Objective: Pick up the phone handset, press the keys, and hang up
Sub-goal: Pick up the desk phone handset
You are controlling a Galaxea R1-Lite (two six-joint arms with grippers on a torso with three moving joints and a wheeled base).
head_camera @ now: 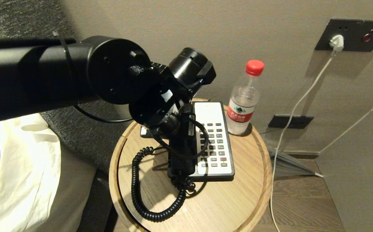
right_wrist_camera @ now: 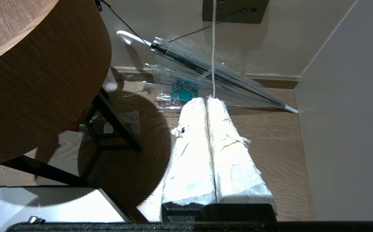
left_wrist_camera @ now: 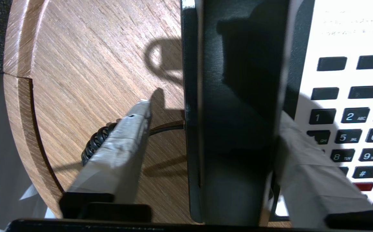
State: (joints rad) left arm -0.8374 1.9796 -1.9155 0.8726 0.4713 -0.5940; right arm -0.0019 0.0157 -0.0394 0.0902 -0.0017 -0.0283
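The phone handset (left_wrist_camera: 237, 122) is seen lying lengthwise in its cradle on the phone base (head_camera: 217, 141), along the side of the keypad (left_wrist_camera: 353, 125) that faces the bed (head_camera: 15, 174). The left claw (left_wrist_camera: 212, 129) is held straddling it from above. One taped finger (left_wrist_camera: 125, 148) is seen well off the handset's outer edge, over the bare wood of the round surface (head_camera: 225, 206); the other is seen at the keypad-side edge, though contact there cannot be told. The claw is judged spread and holding nothing, with the handset resting on the base.

The step in hand is judged to be one of two — either the first grasp or the release after hanging up; the frames alone do not settle which. In either case, the claw is best kept centred over the handset's middle, and the coiled cord (head_camera: 141, 190), looped on the surface on the bed side of the base, is best kept clear of the fingers. The water bottle (head_camera: 245, 100) beyond the base should not be brushed.

The right claw (right_wrist_camera: 207, 106) is parked low beside the surface, fingers pressed together, empty.
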